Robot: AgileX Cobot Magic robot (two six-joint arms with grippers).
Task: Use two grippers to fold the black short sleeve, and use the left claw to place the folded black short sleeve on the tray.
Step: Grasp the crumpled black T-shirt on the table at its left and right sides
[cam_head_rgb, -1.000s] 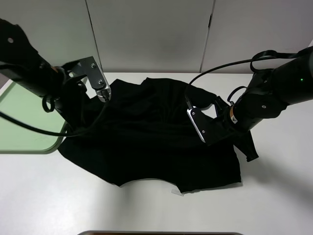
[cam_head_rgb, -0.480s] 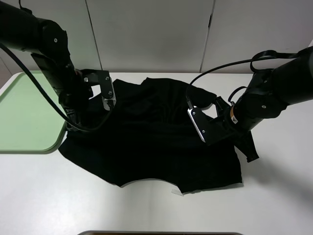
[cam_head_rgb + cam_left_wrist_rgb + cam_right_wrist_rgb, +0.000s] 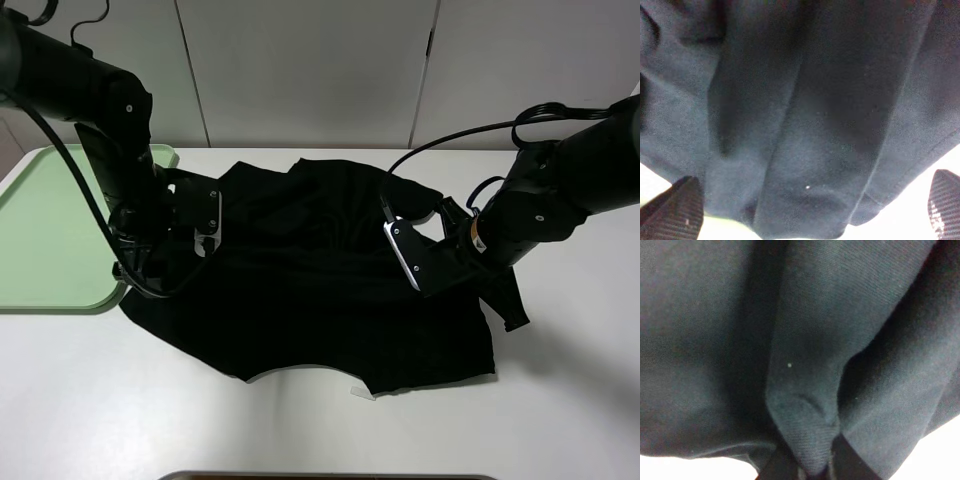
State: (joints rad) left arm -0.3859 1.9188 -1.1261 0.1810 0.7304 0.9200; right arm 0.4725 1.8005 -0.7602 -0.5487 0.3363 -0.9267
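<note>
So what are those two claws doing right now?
Left gripper: open over the black T-shirt, holding nothing.
Right gripper: shut, pinching the T-shirt.

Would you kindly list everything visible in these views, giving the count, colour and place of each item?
black short sleeve: one, black, lying crumpled across the middle of the table.
tray: one, light green, at the table's left end, beside the shirt.
pale strip: one, whitish, on the table at the shirt's near hem.
table: one, white, under everything.
wall panels: several, pale grey, behind the table.
left arm: one, black, over the shirt's left part.
right arm: one, black, at the shirt's right side.
left end effector: one, black, open above the shirt.
right end effector: one, black, shut on a fold of the shirt.
</note>
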